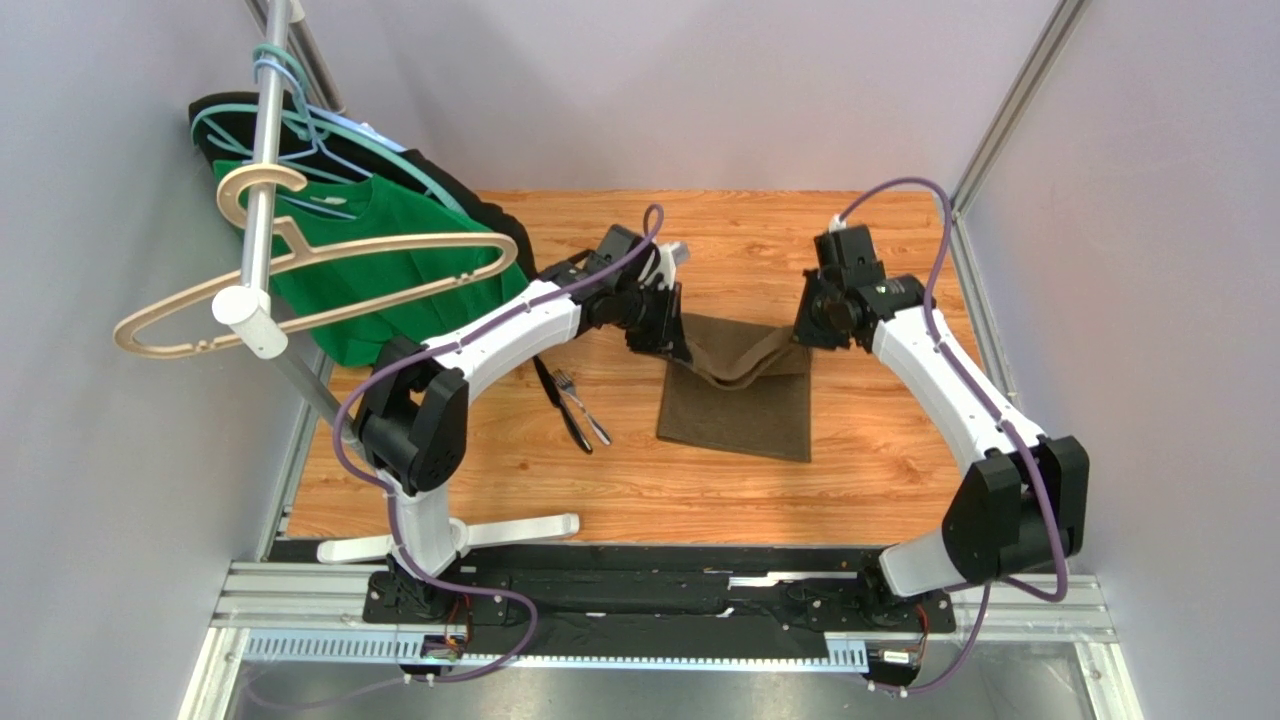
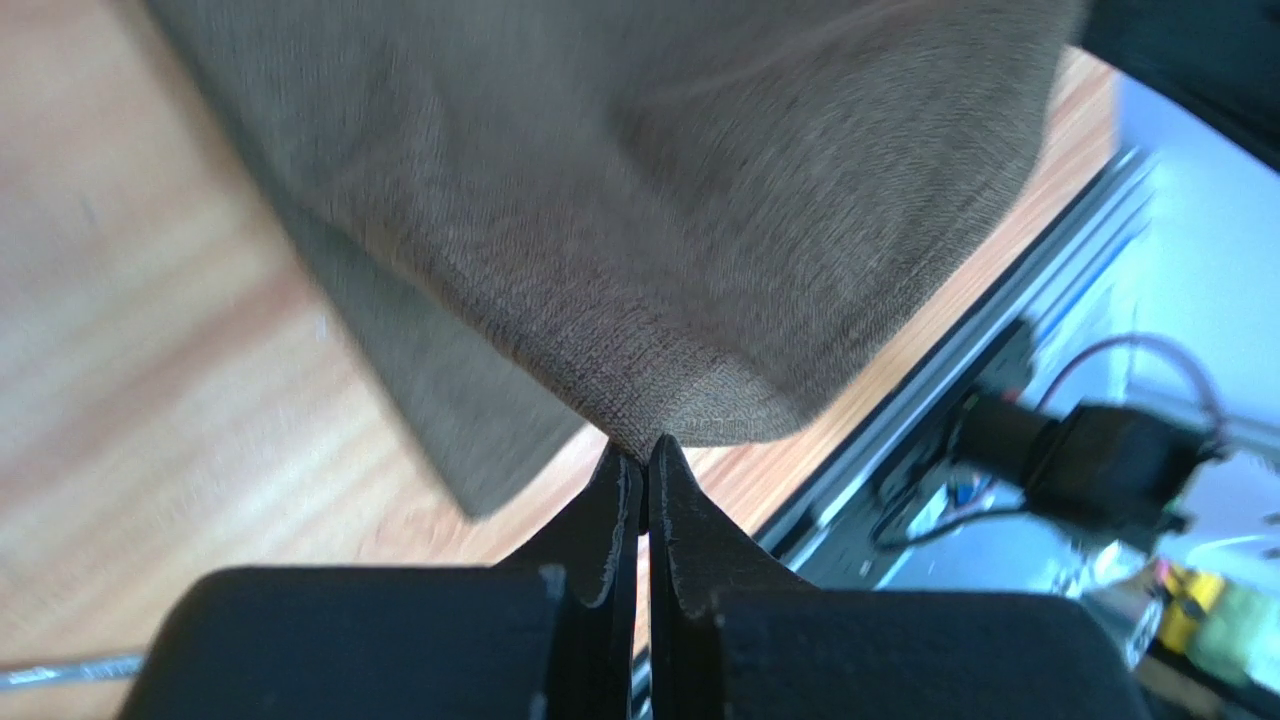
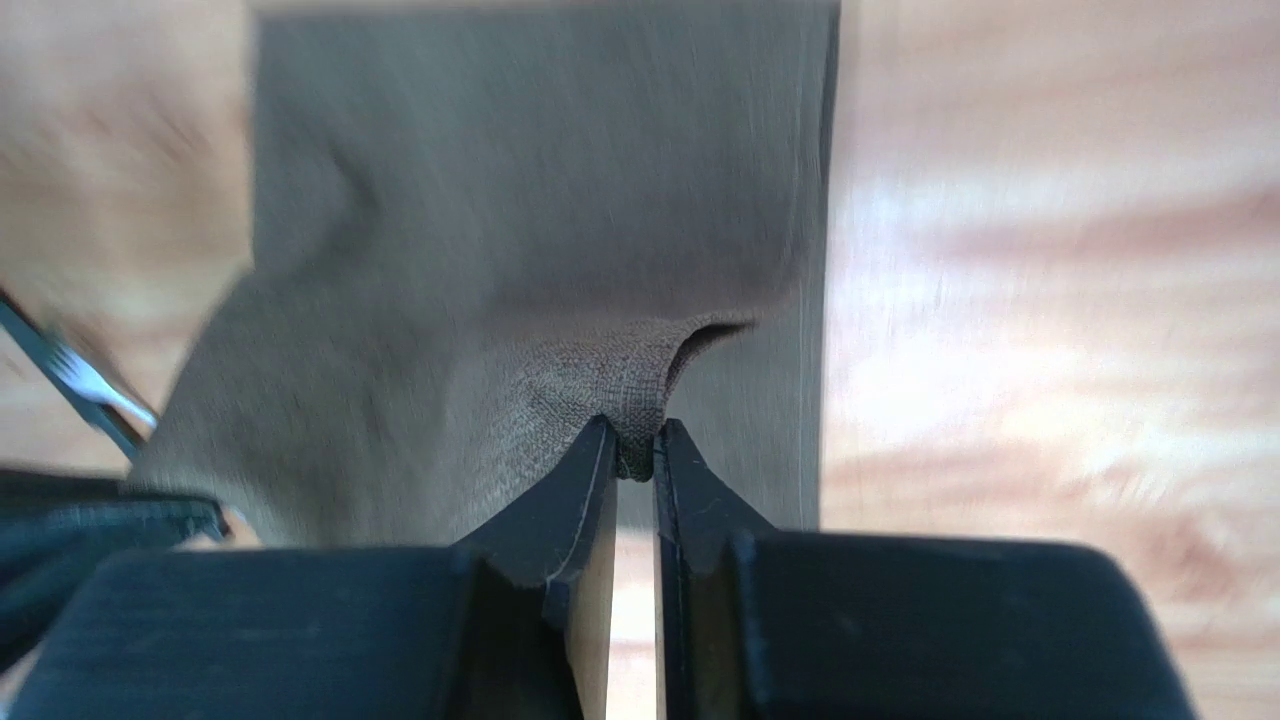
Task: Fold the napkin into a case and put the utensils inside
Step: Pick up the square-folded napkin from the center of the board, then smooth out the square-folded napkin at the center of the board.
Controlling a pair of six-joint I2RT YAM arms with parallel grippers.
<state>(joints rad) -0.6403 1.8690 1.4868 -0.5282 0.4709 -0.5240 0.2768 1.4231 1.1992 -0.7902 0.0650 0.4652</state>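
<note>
Two near corners of the top layer of the dark olive-brown soft cloth napkin (image 1: 739, 413) hang above the wooden table (image 1: 902, 450), with my left jaws and right jaws clamped on one each. I judge the napkin already folded in half, its top layer now being folded back. The dark-handled, silvery-ended utensils (image 1: 576, 405) lie outside, just left of the napkin.

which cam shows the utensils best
The top external view: the utensils lie in clear sight on the table beside the napkin. The right wrist view catches only a blurred fork and part of the dark knife at its edge; the left wrist view shows none clearly.
</note>
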